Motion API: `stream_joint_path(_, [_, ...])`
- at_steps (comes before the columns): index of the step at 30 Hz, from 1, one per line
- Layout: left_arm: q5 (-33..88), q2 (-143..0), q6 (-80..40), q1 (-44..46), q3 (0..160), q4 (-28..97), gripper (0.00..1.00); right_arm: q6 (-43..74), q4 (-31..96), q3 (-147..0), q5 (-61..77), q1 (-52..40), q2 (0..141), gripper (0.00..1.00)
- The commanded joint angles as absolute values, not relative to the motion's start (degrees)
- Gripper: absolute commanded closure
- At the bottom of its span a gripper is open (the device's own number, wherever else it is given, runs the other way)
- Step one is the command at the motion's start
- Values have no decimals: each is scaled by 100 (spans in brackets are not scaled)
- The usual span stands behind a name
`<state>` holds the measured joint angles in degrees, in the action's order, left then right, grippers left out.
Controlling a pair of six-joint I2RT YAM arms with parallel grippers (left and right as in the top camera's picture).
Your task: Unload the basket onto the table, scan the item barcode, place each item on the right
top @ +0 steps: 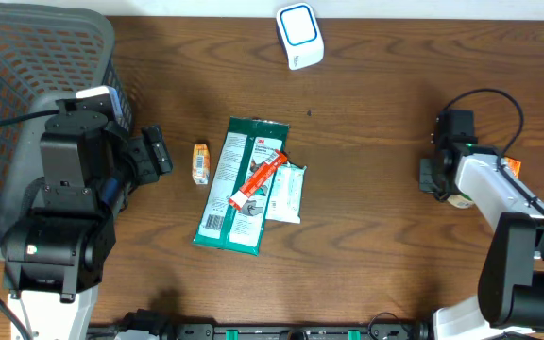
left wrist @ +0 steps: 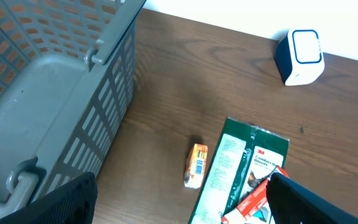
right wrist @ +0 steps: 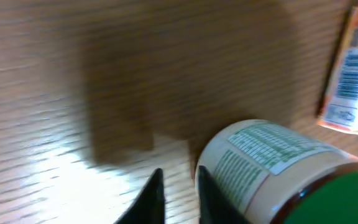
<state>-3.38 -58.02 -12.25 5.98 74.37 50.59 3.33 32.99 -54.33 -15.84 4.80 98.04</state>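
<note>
The white and blue box-shaped barcode scanner (top: pixel 300 36) stood at the top centre of the overhead view, presumably where either arm could bring a label up to it. The loose goods lay heaped at mid-frame: a flat green packet (top: pixel 242 186) with a red tube (top: pixel 258 179) across it, a white sachet (top: pixel 284 193) against its right edge, and a small orange packet (top: pixel 200 162) just to its left. A grey plastic mesh basket (top: pixel 26 57) filled the upper left corner, likely for scanned things. The item being gone after, I judged, was the cream jar with a green lid and a printed label (right wrist: pixel 272 168), lying on its side at the right edge of the overhead view, well apart from the scanner. The right gripper (right wrist: pixel 179 190) was down at the table just beside it, its jaws drawn almost together with only bare wood between them. It had hold of nothing, and the jar lay just outside one finger. The left gripper (left wrist: pixel 182 202) hung spread wide and empty near the orange packet.
</note>
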Motion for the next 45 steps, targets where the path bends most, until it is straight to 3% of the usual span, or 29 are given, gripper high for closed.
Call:
stream_joint_path(1, [-370, -5800, -1258, 563, 7491, 5057, 13, 563, 3301, -5496, -1741, 611, 9826, 81])
stream_joint_path(4, [-370, -5800, -1258, 563, 7491, 5057, 13, 696, 3267, -5496, -1251, 613, 9826, 72])
stream_joint_path(9, [-370, -5798, -1258, 563, 7491, 5057, 13, 703, 2967, -5496, 464, 580, 9826, 45])
stream_joint_path(11, [-370, -5800, -1258, 563, 7491, 5057, 13, 705, 2899, -5496, 899, 552, 9826, 39])
stream_joint_path(19, [-370, -5800, -1258, 563, 7491, 5057, 13, 703, 2829, -5496, 1146, 478, 9826, 13])
stream_joint_path(45, [-370, -5800, -1258, 563, 7491, 5057, 13, 705, 2805, -5496, 1146, 475, 9826, 1])
